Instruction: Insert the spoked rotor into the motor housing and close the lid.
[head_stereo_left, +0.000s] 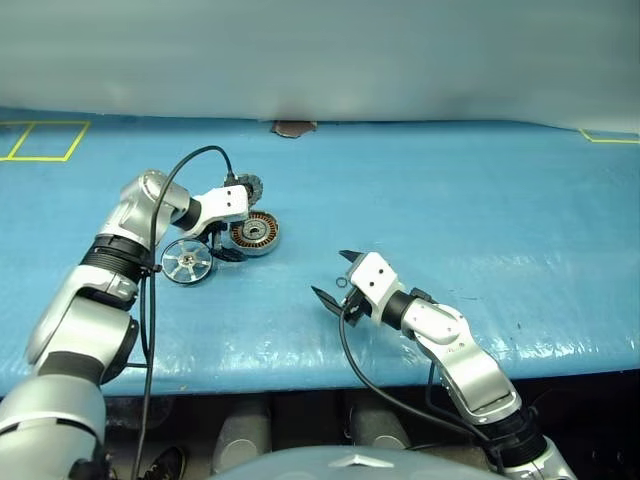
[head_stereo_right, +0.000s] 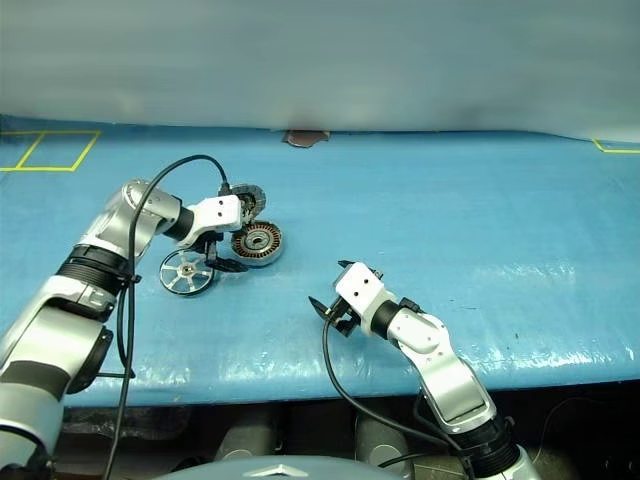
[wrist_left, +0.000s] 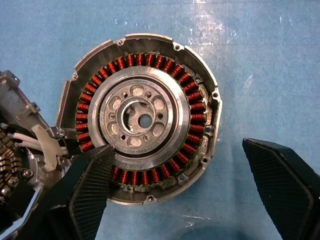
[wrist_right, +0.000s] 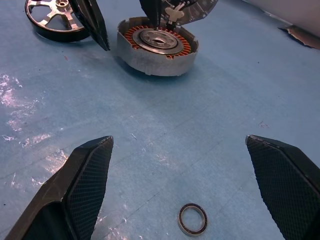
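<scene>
Left wrist view looks straight down on the motor housing (wrist_left: 142, 117), its ring of copper-orange windings around a silver hub facing up on the blue bench (wrist_left: 260, 60). The left pincer (wrist_left: 192, 192) stands wide and holds nothing: one black finger (wrist_left: 90, 190) overlaps the housing's near rim, the other sits well off to the side over bare bench, so the housing lies just ahead of the pincer, partly between its fingers. The lid (head_stereo_left: 250, 186) stands tilted up at the housing's far edge, past the left pincer's wrist. The spoked rotor (head_stereo_left: 187, 261) lies flat on the bench just beside the left pincer, on the side away from the housing and apart from it. The right pincer (head_stereo_left: 334, 276) is also spread wide and empty, well apart from the housing, which lies ahead of it. A small dark ring (wrist_right: 193, 219) lies on the bench between its fingers.
</scene>
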